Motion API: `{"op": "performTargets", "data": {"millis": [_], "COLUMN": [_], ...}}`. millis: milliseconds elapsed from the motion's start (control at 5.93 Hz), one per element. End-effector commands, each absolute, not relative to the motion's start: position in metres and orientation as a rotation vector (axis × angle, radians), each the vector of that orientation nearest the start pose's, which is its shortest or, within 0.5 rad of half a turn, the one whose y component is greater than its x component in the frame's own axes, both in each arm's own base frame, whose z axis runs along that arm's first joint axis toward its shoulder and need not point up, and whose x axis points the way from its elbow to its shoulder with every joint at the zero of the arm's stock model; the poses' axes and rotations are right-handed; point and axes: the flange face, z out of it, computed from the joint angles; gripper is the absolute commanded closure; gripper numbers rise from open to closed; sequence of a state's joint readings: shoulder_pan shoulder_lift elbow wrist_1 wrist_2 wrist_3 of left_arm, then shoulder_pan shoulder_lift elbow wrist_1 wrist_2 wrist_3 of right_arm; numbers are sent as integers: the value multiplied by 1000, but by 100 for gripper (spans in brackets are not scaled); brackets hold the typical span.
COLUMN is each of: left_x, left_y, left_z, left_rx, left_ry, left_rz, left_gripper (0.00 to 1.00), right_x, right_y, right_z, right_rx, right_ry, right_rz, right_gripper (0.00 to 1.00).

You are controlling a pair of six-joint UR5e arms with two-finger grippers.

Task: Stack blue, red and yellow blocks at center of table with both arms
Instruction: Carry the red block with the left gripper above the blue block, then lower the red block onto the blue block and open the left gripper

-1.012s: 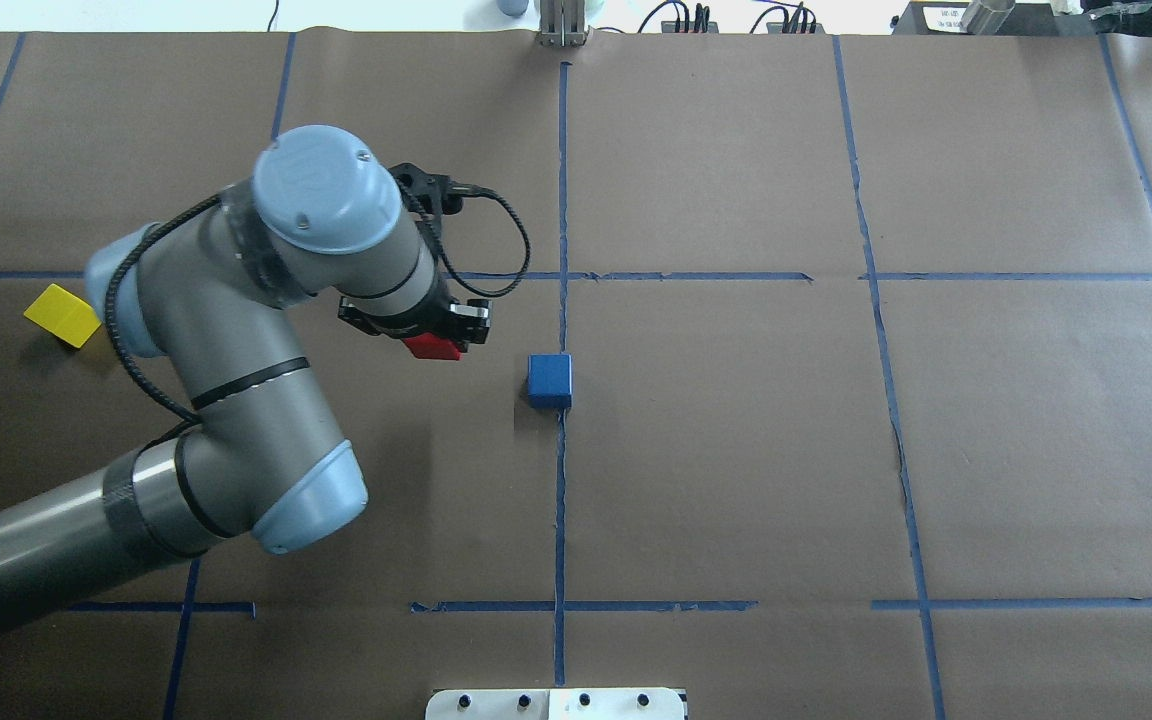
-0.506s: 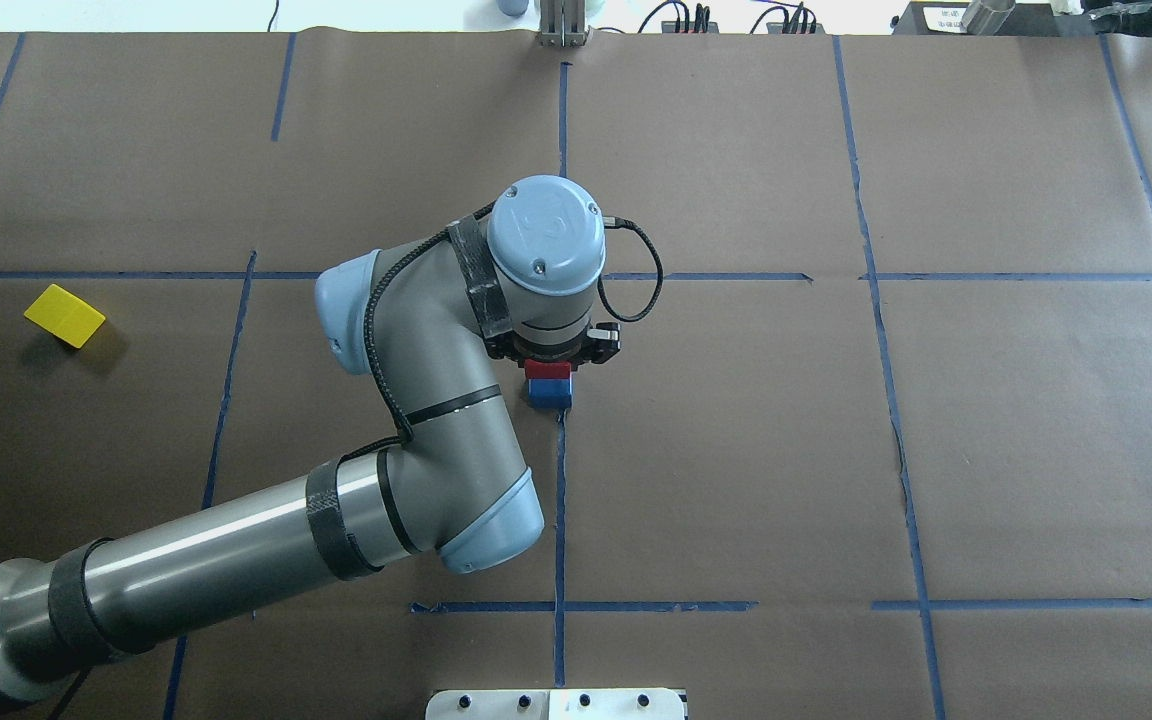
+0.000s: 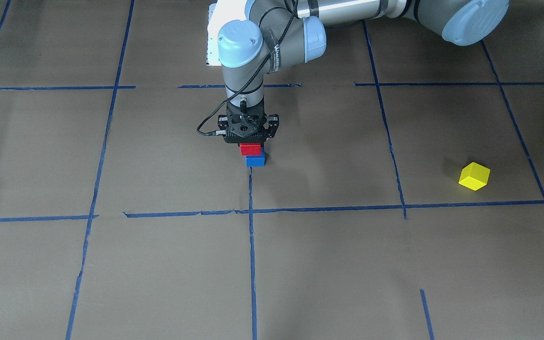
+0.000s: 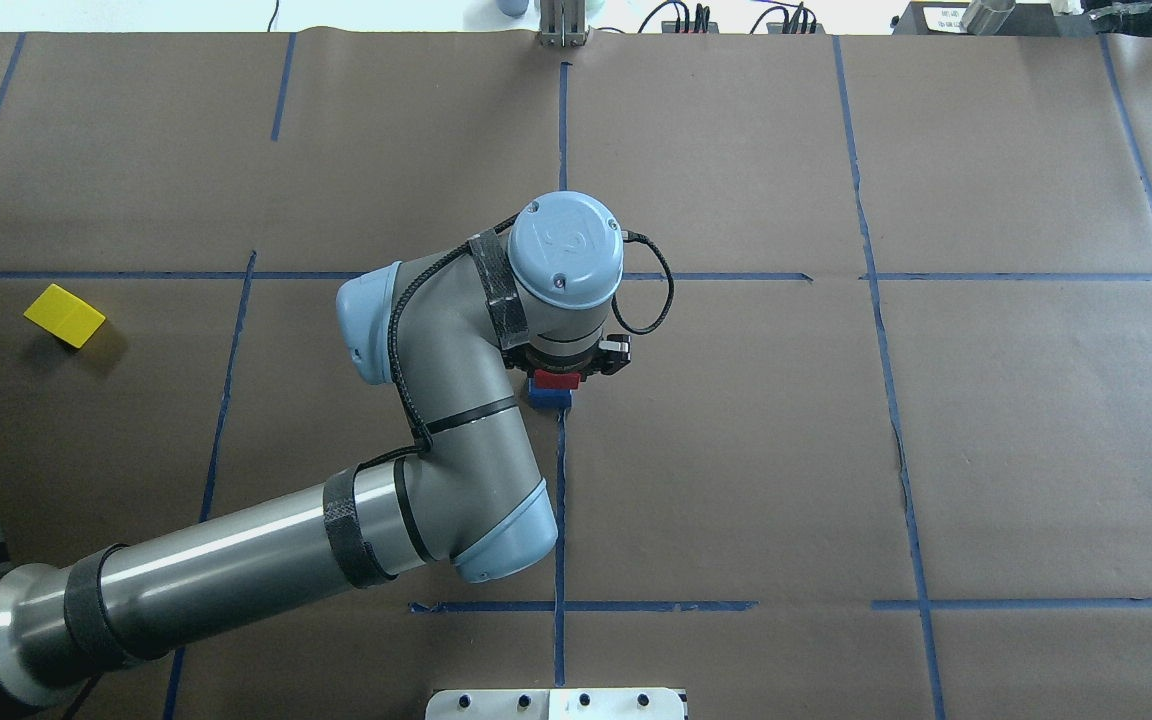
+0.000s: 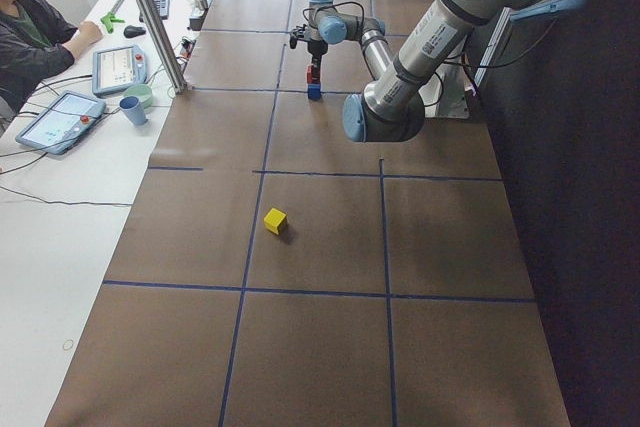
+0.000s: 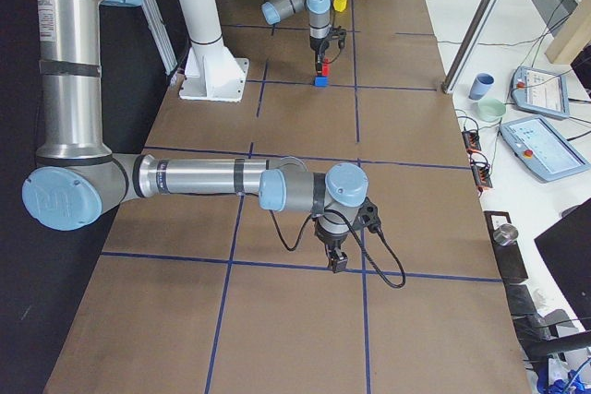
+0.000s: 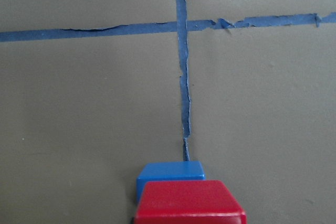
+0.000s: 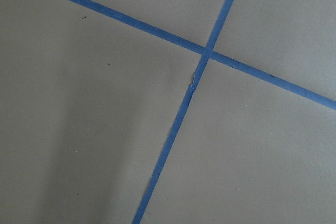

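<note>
Since the frame half a second earlier, the black two-finger left gripper has moved down a little over the stack site, and the overhead view now shows less of the small matte blue cube.

1. Left gripper: it points straight down and is clamped on the small matte red cube. The wrist view shows the red cube close under the camera with the blue cube just beyond it.
2. Red cube: it hovers just above the blue cube, set slightly to one side. It is not yet seated.
3. Blue cube: it rests on the brown centre patch of the table, touching the end of the vertical blue tape line.
4. Small matte yellow cube: it lies alone, well apart at the left of the table, untouched.
5. Grey right arm: it hangs over a tape crossing far to the right. The right gripper carries no block in view; whether it is spread or closed cannot be told.

Progress, as judged: the first layer is placed and the second is at placement, pending release. The yellow cube has yet to be fetched and stacked on top.
</note>
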State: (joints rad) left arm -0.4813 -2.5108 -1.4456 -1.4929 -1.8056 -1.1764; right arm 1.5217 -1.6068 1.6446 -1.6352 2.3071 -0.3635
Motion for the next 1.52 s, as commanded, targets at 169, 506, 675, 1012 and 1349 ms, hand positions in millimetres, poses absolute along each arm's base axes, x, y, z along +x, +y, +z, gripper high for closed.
{"op": "performTargets", "data": {"millis": [169, 506, 675, 1012, 1349], "left_x": [615, 618, 617, 618, 618], "left_y": [-446, -447, -448, -447, -447], "left_z": [143, 145, 145, 144, 150], "left_rx": [101, 101, 102, 102, 99], "left_ry": [757, 762, 762, 768, 761], "left_rz": [-3, -4, -5, -2, -3], "left_gripper": [95, 94, 89, 65, 45], "right_x": [43, 43, 43, 43, 43], "right_y": [-477, -477, -477, -477, -477], "right_z": [649, 649, 649, 649, 649], "right_rx": [92, 90, 92, 90, 92], "right_ry": [-736, -735, -734, -736, -736], "right_rz": [-386, -385, -386, -385, -386], "right_gripper": [0, 0, 0, 0, 0]}}
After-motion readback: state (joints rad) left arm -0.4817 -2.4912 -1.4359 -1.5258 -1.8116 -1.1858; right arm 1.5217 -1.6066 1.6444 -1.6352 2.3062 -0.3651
